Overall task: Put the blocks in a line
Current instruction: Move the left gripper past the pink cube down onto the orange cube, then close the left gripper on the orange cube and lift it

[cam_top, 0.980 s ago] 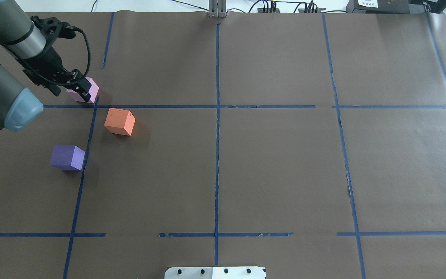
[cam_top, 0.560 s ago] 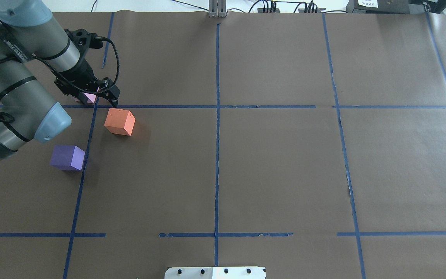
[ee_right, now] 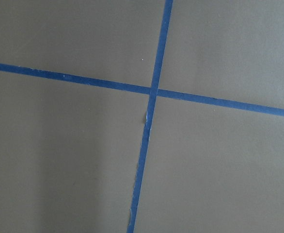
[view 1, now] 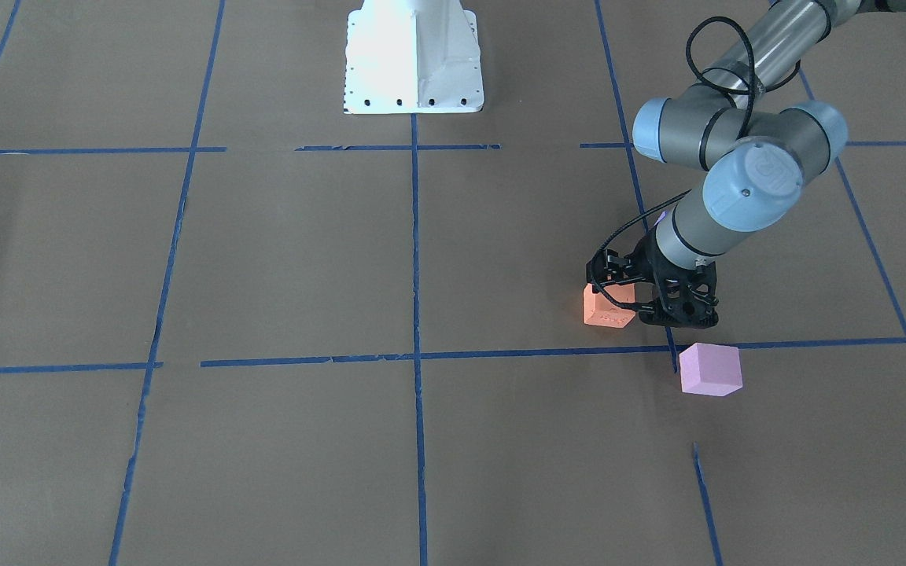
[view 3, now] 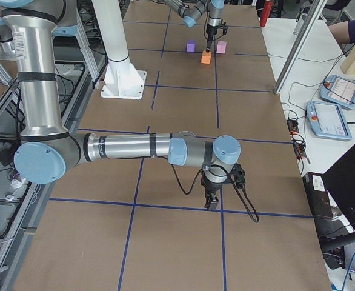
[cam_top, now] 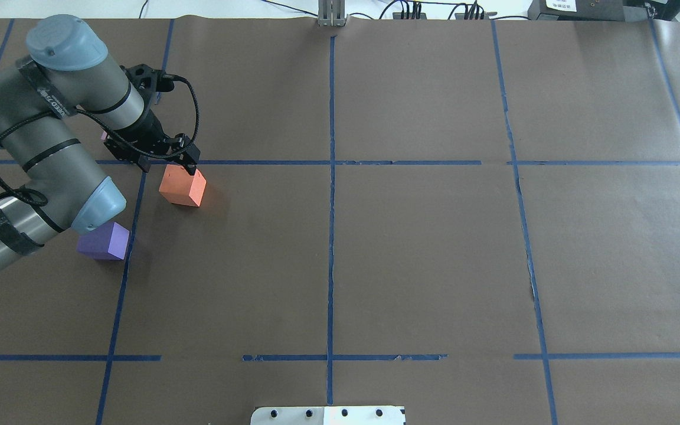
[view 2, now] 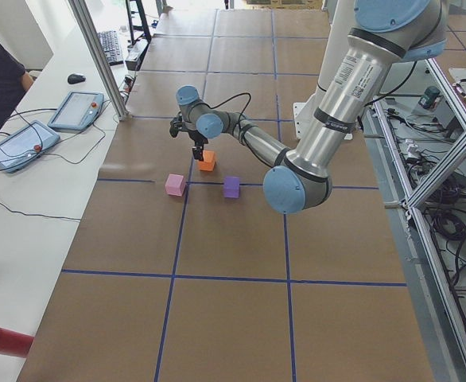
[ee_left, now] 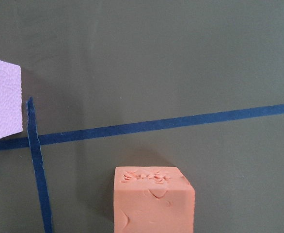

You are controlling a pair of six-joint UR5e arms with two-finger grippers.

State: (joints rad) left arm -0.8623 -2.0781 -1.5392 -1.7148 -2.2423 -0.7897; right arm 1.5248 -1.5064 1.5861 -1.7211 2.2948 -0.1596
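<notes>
Three blocks sit on the table [cam_top: 422, 248], all on the robot's left side. The orange block [cam_top: 182, 188] is just on the robot's side of a blue tape line [cam_top: 257, 162]. The pink block [view 1: 709, 369] is close by, across that line. The purple block [cam_top: 107, 243] is nearer the robot, apart from both. They make a bent shape, not a line yet.

The left claw [cam_top: 166, 158] hangs over the far edge of the orange block. Its fingers look spread, with nothing between them. The right claw [view 3: 212, 200] is far off, and I cannot tell if it is spread or pressed together.

I think these blocks are light and soft, like foam. The orange one has little dents, so a hard squeeze would likely mark it. The sides look dull, not shiny, so they should not slip much. It seems best to take a block by two flat sides that face away from each other, near the middle, and squeeze gently.
</notes>
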